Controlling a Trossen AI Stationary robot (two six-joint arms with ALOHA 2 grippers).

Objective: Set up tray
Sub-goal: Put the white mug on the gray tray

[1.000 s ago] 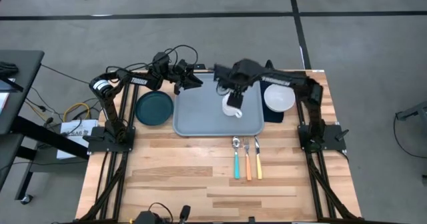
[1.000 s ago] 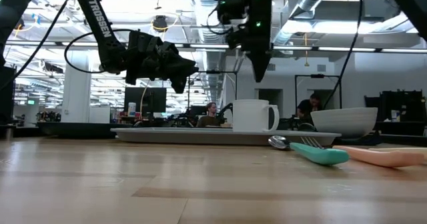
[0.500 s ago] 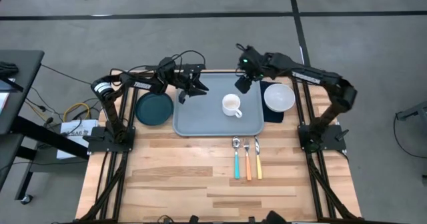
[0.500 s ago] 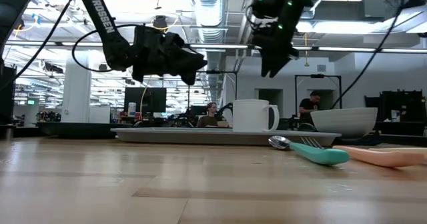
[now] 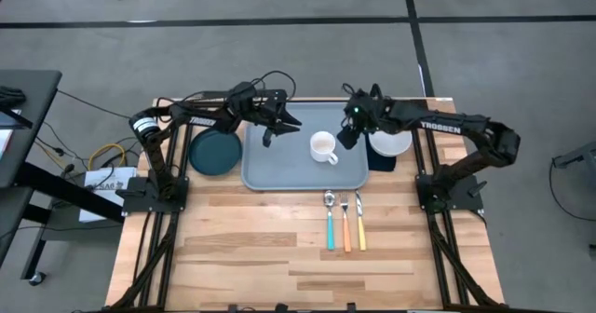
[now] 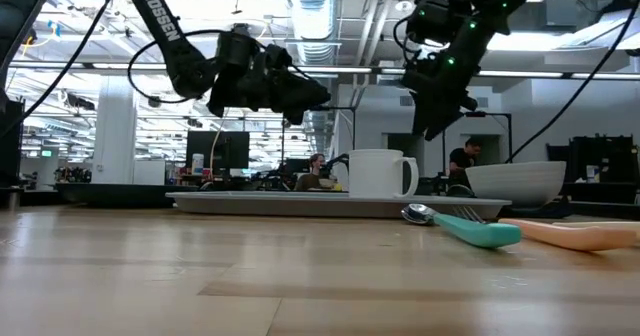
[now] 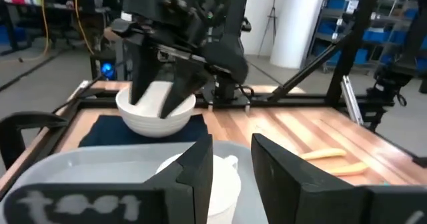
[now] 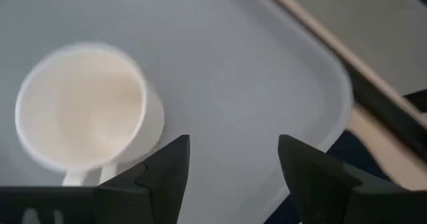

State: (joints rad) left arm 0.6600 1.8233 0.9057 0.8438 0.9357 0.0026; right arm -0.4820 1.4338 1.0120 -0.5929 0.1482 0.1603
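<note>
**Both tools hovering over the tray, mug sitting alone on it**

The tray is lying flat on the desk, close to the far edge and roughly midway between the left and right edges. A white mug is standing upright on the tray's right half, its handle pointing toward the near edge of the desk.

The left tool is hanging in the air above the tray's far-left part, holding nothing – its fingers are showing a narrow gap between them in the left wrist view. The right tool is hovering just right of the mug, over the tray's right rim, with its fingers spread wide apart and empty; the right wrist view is looking down between them at the mug and the tray's rounded corner.

A round dark teal plate is resting on the desk just beside the tray's left rim. On the right side, a white bowl is sitting on a dark navy napkin, just beside the tray's right rim. Three pieces of cutlery – with teal, orange and pale yellow handles – are lying side by side on the desk, near the tray's near-right corner, handles pointing to the near edge.
</note>
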